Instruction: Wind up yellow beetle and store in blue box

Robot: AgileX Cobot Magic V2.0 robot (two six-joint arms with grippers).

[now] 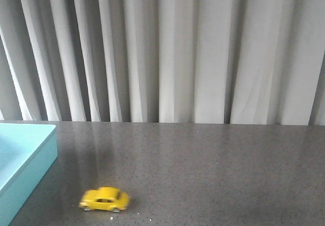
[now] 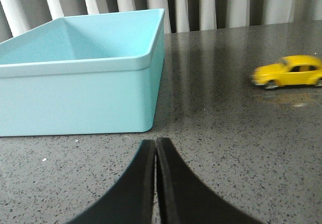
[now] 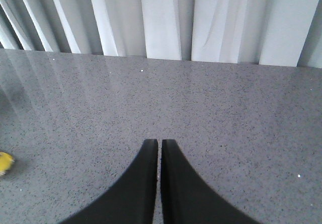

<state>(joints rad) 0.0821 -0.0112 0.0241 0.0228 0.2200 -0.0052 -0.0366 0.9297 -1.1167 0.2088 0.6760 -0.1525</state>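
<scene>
The small bright yellow toy beetle car (image 1: 104, 199) rolls on its wheels on the dark speckled stone table (image 1: 213, 170), near the large light turquoise-blue box (image 1: 23, 157) but apart from it, and slightly blurred in every view. The left tool (image 2: 155, 148) sits low over the table and the right tool (image 3: 159, 148) is moving higher up, both with fingers pressed together, holding nothing. Judging by this, the winding is done: one tool must open, reach the car and grip its body across the sides.

Curtained (image 1: 172, 53) lab tabletop (image 1: 213, 170)
</scene>
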